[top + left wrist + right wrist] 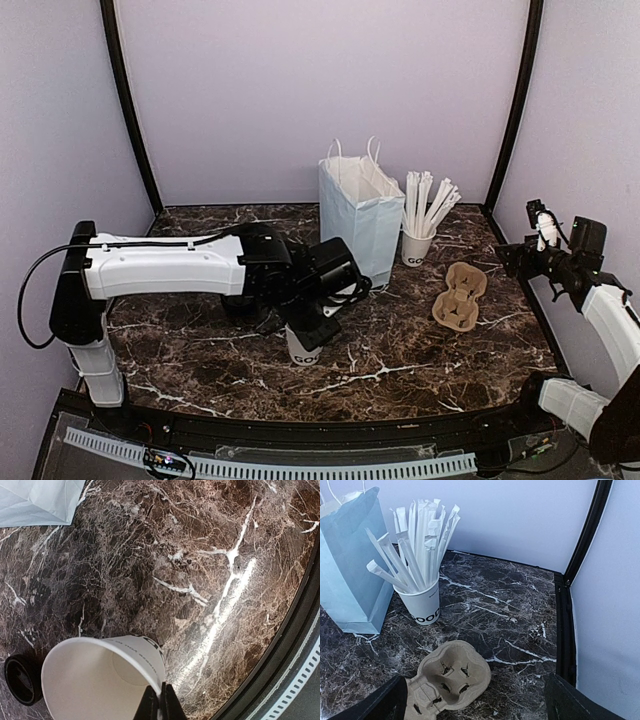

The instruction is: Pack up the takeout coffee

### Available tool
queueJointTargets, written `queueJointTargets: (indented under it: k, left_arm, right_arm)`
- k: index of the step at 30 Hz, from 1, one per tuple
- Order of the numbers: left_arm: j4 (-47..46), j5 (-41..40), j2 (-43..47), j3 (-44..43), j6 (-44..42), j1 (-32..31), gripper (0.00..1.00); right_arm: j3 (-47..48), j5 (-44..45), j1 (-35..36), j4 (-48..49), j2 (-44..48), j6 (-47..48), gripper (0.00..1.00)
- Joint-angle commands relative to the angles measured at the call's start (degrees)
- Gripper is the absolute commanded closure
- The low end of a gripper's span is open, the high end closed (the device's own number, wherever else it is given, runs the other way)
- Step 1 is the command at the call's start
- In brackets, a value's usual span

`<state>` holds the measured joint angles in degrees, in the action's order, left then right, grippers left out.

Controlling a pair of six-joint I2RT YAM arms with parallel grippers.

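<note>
The takeout coffee (95, 680), a white paper cup with dark lettering, stands lidless at the bench's (200, 555) near middle, with its black lid (20, 677) lying just beside it. The left tool (160, 702) pinches its rim. The right tool (475, 702) gapes wide.

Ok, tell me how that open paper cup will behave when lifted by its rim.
Probably light: the cup looks empty inside. The thin rim, pinched by the left gripper, may flex, with the black lid off beside it.
</note>
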<state>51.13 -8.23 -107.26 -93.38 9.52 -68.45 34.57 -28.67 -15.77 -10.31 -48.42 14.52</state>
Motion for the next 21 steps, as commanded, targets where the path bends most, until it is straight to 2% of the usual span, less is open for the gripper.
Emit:
queueJointTargets:
  k: [1, 17, 21]
  left_arm:
    - [-3.6, -2.0, 5.3, 3.6, 2.8, -0.4, 1.00]
    - [-6.8, -1.0, 5.2, 7.1, 4.6, -0.5, 1.00]
    - [-6.6, -1.3, 5.1, 7.2, 4.8, -0.5, 0.97]
  right_arm:
    - [-0.5, -0.6, -0.2, 2.2, -0.1, 0.4, 0.03]
    - [-0.7, -0.3, -0.2, 2.2, 0.3, 0.7, 0.03]
    - [-0.8, -0.3, -0.2, 2.3, 0.4, 0.7, 0.03]
